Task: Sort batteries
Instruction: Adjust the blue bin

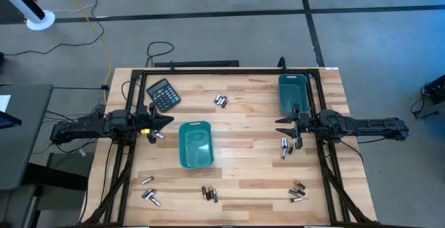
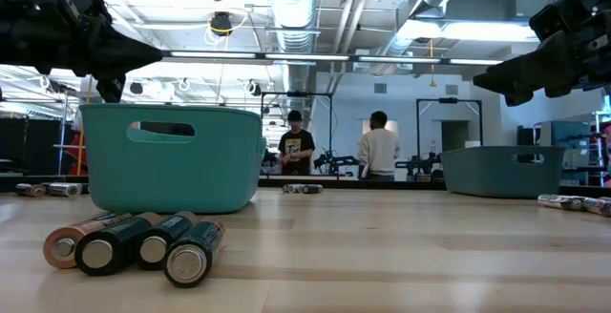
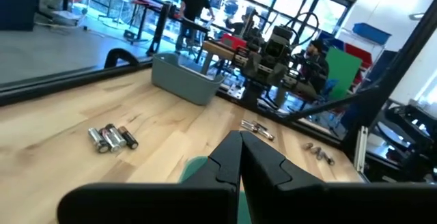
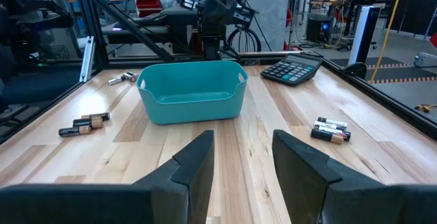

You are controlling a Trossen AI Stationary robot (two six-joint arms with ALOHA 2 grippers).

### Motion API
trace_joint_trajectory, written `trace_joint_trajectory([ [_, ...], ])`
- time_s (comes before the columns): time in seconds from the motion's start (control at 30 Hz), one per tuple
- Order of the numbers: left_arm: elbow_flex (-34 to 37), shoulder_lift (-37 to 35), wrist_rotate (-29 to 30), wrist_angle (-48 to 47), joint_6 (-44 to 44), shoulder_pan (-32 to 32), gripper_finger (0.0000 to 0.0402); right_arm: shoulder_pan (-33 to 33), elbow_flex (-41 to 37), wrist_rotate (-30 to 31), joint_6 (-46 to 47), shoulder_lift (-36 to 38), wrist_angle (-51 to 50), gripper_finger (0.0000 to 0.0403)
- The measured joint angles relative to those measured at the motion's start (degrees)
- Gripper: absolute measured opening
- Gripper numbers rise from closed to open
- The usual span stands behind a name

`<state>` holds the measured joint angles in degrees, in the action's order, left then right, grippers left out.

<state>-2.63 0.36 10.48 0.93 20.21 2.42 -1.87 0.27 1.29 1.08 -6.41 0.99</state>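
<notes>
Counting two teal bins [image 1: 195, 144], one calculator [image 1: 163, 94], scattered batteries [image 1: 220, 101].

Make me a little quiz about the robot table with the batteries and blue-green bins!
1. True or false: the calculator lies inside a teal bin.
2. How many teal bins are on the table?
3. Which gripper is open? A) left gripper B) right gripper

Key
1. False: it lies on the bare wood, near the left arm.
2. Two: the middle bin and the far bin by the right arm.
3. B; the left one is shut.
</notes>
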Motion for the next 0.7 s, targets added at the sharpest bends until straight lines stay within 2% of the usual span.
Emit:
trace_joint_trajectory([
  [0.23, -0.1, 0.0, -0.9, -0.2, 0.2, 0.0, 0.0004, 0.0, 0.0, 0.0, 0.0, 0.0, 0.0, 0.0168],
  [0.5, -0.5, 0.0, -1.2, -0.8, 5.5, 0.0, 0.0004, 0.0, 0.0, 0.0, 0.0, 0.0, 0.0, 0.0168],
  [0.7, -7.7, 4.6, 3.6, -10.5, 2.7, 1.6, 0.0004, 0.0, 0.0, 0.0, 0.0, 0.0, 0.0, 0.0168],
])
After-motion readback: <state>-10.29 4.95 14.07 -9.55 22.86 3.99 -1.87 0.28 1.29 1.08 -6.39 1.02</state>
